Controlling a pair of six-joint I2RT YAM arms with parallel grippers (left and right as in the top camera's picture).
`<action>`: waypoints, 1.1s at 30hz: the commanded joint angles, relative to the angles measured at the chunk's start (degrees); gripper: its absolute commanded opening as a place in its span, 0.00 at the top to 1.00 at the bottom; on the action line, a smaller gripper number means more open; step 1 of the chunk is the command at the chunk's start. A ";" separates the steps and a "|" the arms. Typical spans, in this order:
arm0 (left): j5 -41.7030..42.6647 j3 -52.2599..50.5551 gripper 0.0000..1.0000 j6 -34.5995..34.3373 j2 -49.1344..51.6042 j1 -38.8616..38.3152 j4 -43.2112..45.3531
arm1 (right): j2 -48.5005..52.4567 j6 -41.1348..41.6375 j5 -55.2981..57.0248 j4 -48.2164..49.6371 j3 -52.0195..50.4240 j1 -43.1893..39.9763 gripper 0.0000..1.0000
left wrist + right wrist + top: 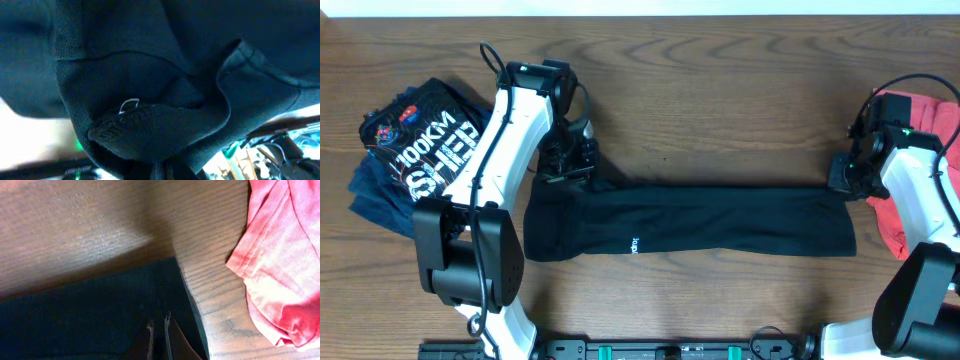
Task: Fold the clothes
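Across the desk (720, 100) lay a limp, light black tee (720, 225), left tool (568, 162) and right tool (842, 180) pinching its far corners.

The black tee (690, 222) is matt, fine-knit cloth, ribbed along one edge. The red tee (280, 255) is soft, creased cloth. The counter (720, 90) is dark grained wood with a faint sheen.

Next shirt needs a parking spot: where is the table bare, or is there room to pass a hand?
Widest bare wood is the table beyond the black tee, between the left arm and the right arm. A narrower strip lies along the tee's near side. Crowded: left end with the navy tee, right end with the red tee.
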 commanded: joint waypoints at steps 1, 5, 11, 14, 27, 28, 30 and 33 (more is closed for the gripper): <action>-1.29 -1.29 0.94 0.33 -1.38 -0.09 -1.99 | -0.59 0.52 2.23 -0.15 0.11 -0.17 0.96; -1.25 -2.32 0.94 0.11 -1.38 -0.81 -3.17 | -0.59 0.52 2.27 -0.26 0.11 -0.17 0.96; -1.31 -3.37 0.94 -1.38 -1.38 -4.00 -3.89 | -0.57 0.52 2.32 -0.33 0.11 -0.17 0.95; -1.31 -3.93 0.94 -1.38 -1.38 -5.79 -4.48 | -0.57 0.55 3.19 -0.42 0.11 -0.17 0.95; -4.31 -7.34 0.84 -2.73 -1.38 -7.41 -6.45 | -0.57 0.52 4.00 -2.34 0.11 -0.17 0.84; -4.04 -7.34 0.78 -2.75 -1.38 -7.41 -7.13 | -0.57 0.55 4.15 -2.47 0.11 -0.17 0.83; -3.93 -7.34 0.73 -2.69 -1.38 -7.41 -8.50 | -0.57 0.55 4.72 -2.71 0.11 -0.17 0.81; -3.98 -7.34 0.69 -2.64 -1.42 -7.39 -8.76 | -0.57 0.55 4.83 -2.89 0.11 -0.17 0.78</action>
